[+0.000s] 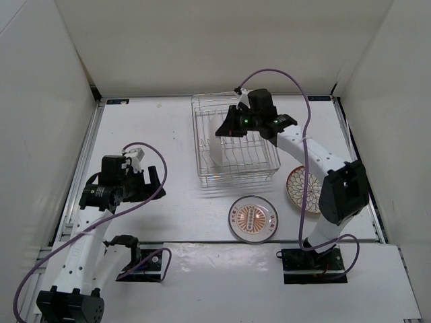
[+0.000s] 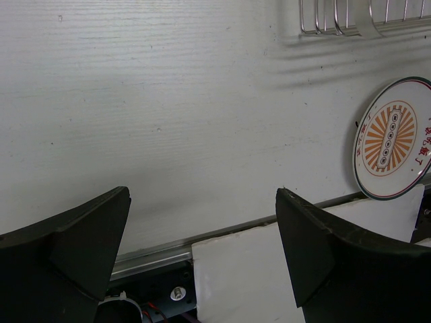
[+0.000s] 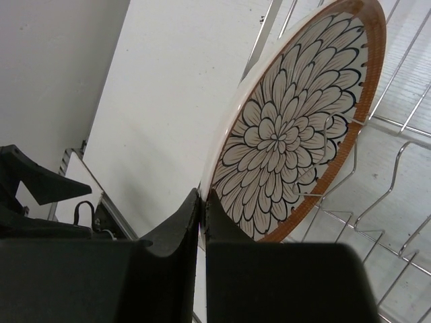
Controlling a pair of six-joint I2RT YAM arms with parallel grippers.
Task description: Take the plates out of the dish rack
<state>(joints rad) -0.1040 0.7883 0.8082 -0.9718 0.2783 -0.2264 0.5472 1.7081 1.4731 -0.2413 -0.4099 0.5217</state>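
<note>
The silver wire dish rack (image 1: 201,138) stands at the back centre. One plate (image 1: 219,144) stands on edge in it, white back facing left. In the right wrist view its face (image 3: 289,134) has a petal pattern and an orange-brown rim. My right gripper (image 1: 233,128) is shut on this plate's rim (image 3: 204,199). A pale dark-rimmed plate (image 1: 252,219) with an orange centre lies flat in front of the rack, and shows in the left wrist view (image 2: 394,138). An orange-brown petal plate (image 1: 300,190) lies right of it, partly under the right arm. My left gripper (image 1: 149,180) is open and empty (image 2: 202,256).
Thin wire dividers (image 3: 397,155) stand beside the held plate. The rack's near edge (image 2: 350,20) shows at the top of the left wrist view. White walls close in the table on three sides. A raised white board (image 2: 269,269) runs along the near edge.
</note>
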